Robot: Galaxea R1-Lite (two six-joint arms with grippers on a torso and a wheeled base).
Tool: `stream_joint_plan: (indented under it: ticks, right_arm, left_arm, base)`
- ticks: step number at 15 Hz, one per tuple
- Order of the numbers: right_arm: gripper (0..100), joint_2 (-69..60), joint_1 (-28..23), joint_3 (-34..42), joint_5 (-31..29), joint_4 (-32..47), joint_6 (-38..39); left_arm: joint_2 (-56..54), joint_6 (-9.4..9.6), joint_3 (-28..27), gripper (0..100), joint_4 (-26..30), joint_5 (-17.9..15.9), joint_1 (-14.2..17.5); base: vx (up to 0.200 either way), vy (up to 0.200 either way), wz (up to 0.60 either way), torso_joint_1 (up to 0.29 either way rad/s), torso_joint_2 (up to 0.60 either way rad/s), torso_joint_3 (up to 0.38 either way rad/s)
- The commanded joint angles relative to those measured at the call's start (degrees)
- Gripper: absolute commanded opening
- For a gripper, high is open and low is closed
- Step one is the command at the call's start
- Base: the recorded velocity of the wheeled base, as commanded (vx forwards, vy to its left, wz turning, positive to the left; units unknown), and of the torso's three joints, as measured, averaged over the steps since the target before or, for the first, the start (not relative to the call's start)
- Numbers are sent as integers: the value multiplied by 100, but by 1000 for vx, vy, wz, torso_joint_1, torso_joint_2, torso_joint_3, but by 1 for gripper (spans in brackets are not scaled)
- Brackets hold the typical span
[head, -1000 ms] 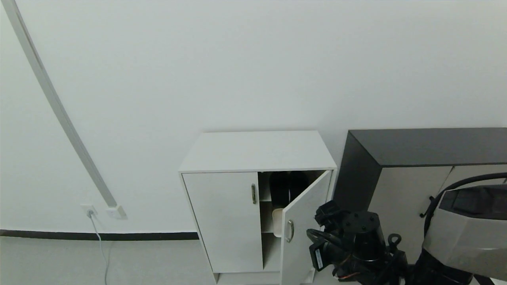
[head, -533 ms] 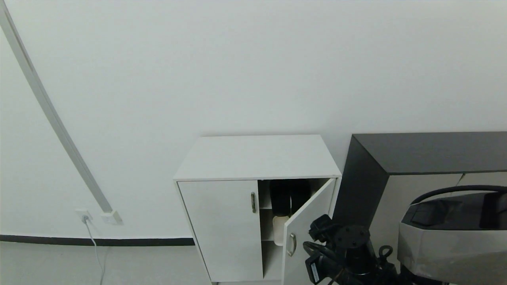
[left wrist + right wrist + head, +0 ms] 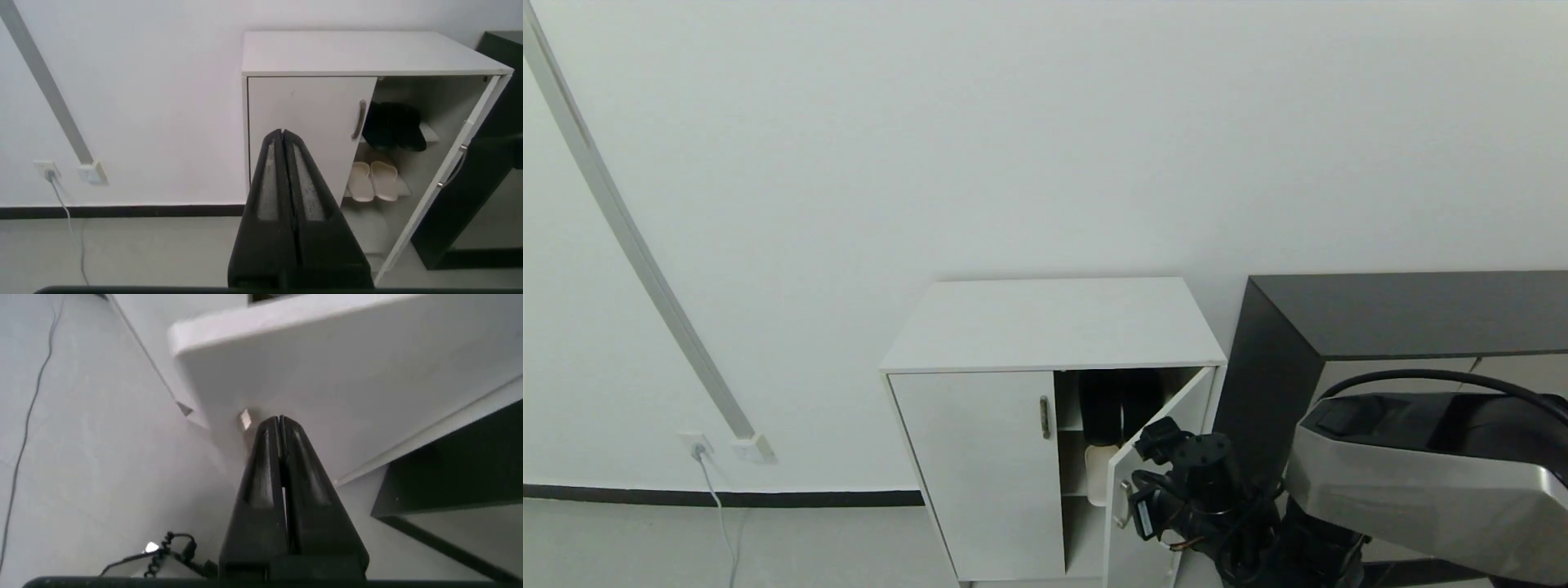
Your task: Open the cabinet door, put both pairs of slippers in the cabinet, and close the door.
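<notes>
Closed right fingers [image 3: 263,465] near the half-open cabinet door [image 3: 433,204]; left fingers [image 3: 270,180] also closed; black slippers [image 3: 392,126] and pale slippers [image 3: 372,180] shelved inside.

The head camera sits high up. It looks forward and down at the wall [image 3: 1013,147] and the white cabinet [image 3: 1054,327] from some way back. The left wrist camera is lower and faces the cabinet's open front. The right wrist camera is very close to the door [image 3: 351,359]. All three see the cabinet.

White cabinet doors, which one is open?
The right-hand white door, swung outward at an angle from the cabinet front; the left-hand white door lies flush shut.
</notes>
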Motion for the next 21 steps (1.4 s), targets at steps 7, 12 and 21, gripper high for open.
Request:
stream_joint_plan:
  ticks: [7, 12, 21]
  right_arm:
    - [0, 265, -293, -1829, -9, 1596, 76]
    - [0, 651, -398, -2629, 0, 1930, 76]
    - [0, 1214, -600, -3666, 0, 2149, 67]
  left_arm:
    - [-1, -1, 0, 0, 0, 1, 0]
    - [-1, 8, 0, 0, 0, 1, 0]
    - [-1, 8, 0, 0, 0, 1, 0]
  base:
    - [0, 0, 0, 0, 0, 0]
    - [0, 0, 0, 0, 0, 0]
    - [0, 0, 0, 0, 0, 0]
